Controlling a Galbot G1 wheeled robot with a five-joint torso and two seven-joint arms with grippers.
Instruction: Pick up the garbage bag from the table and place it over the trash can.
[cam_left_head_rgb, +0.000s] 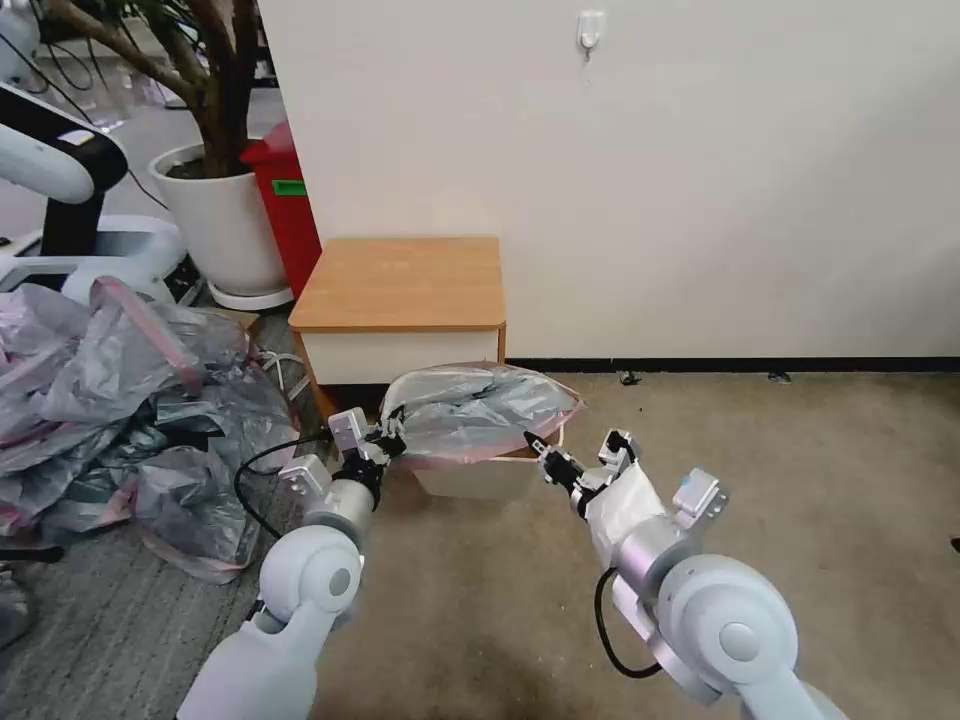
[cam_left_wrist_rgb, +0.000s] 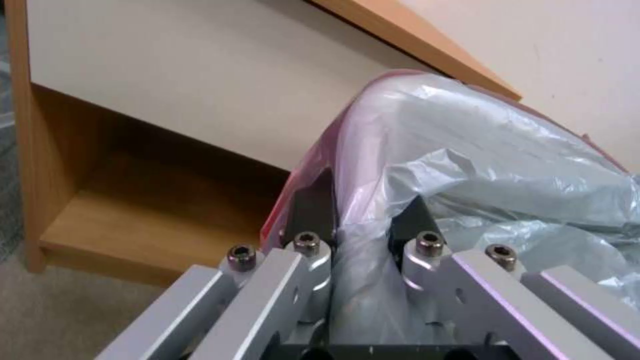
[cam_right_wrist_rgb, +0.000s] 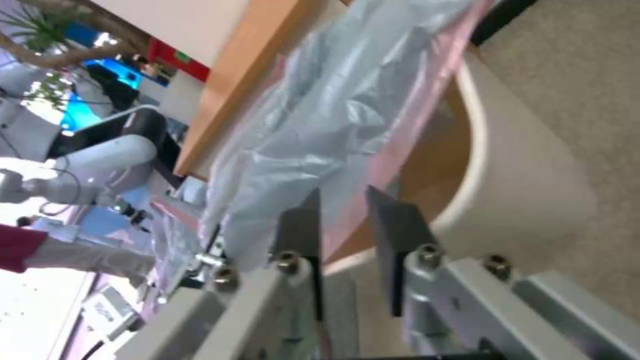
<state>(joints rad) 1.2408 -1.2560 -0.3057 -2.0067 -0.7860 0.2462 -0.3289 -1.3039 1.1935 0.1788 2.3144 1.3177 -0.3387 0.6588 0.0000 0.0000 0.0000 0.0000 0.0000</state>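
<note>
The garbage bag (cam_left_head_rgb: 480, 410) is stretched over the trash can (cam_left_head_rgb: 480, 478). The left end effector (cam_left_head_rgb: 392, 437) pinches its rim at nine o'clock; the right end effector (cam_left_head_rgb: 537, 446), parted, sits at three.

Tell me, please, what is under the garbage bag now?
Under the garbage bag stands the trash can: its cream wall and part of its rim show. The bag covers most of the opening, but part of the brown inside can be seen. The left gripper grips the bag.

Translucent grey garbage bag (cam_left_head_rgb: 480, 405) with a pink rim band; cream trash can (cam_left_head_rgb: 480, 478); light-brown table (cam_left_head_rgb: 405, 280) top, white drawer front; red bin (cam_left_head_rgb: 290, 200); white plant pot (cam_left_head_rgb: 225, 225).
</note>
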